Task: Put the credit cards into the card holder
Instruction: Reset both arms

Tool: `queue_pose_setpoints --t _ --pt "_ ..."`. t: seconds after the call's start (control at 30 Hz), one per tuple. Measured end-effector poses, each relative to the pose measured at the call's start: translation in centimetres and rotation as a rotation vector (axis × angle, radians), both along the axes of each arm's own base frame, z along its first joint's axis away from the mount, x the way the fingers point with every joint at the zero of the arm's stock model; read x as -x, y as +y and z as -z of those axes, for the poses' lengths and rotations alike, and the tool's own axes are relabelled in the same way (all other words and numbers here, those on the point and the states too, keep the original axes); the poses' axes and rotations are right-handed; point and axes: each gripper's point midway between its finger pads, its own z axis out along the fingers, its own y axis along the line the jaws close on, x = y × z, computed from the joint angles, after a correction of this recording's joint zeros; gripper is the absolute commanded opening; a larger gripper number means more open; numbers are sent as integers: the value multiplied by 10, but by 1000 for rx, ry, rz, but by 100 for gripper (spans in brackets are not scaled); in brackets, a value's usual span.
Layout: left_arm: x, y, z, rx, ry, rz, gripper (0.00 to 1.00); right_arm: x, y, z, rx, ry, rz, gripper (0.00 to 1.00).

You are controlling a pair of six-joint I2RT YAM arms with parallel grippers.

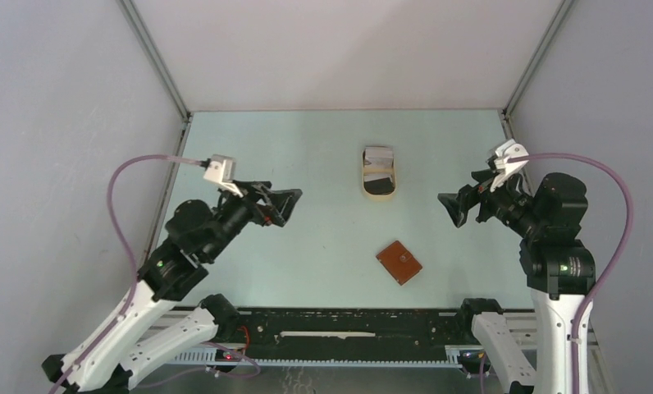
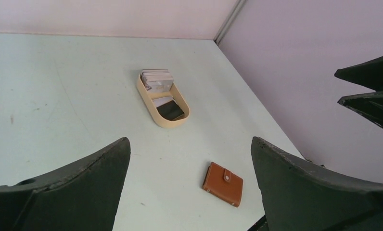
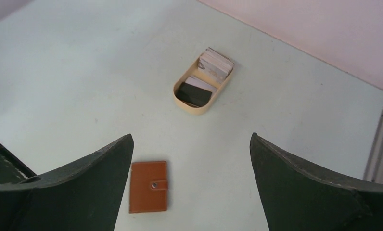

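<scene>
Top external: pale table (image 1: 307, 156), grey walls (image 1: 61, 98); left pincer (image 1: 293, 208), right pincer (image 1: 449, 210) spread.

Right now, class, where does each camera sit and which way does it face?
Top external: above and behind, looking down; both arms, left hand, right hand.
Left wrist: on left arm, facing the far right corner; own fingers.
Right wrist: on right arm, facing left across the table; own fingers.
Both wrist views share tray, credit cards, card holder.
</scene>
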Motion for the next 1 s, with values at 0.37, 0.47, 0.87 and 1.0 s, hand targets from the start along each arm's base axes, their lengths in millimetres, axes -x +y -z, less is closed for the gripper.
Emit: queue_pose_setpoints --t 0.37,0.47,0.87,1.0 --pt "32 56 -29 -8 -48 -104 100 19 19 -40 -202 29 -27 100" --pt "34 61 -20 -38 -28 -117 100 22 21 -41 -237 50 -25 100" --pt "43 72 -11 -61 -13 -125 100 25 23 -43 -288 76 -10 100" --pt "45 74 -13 -52 -20 -125 100 26 22 -43 -290 74 -9 100"
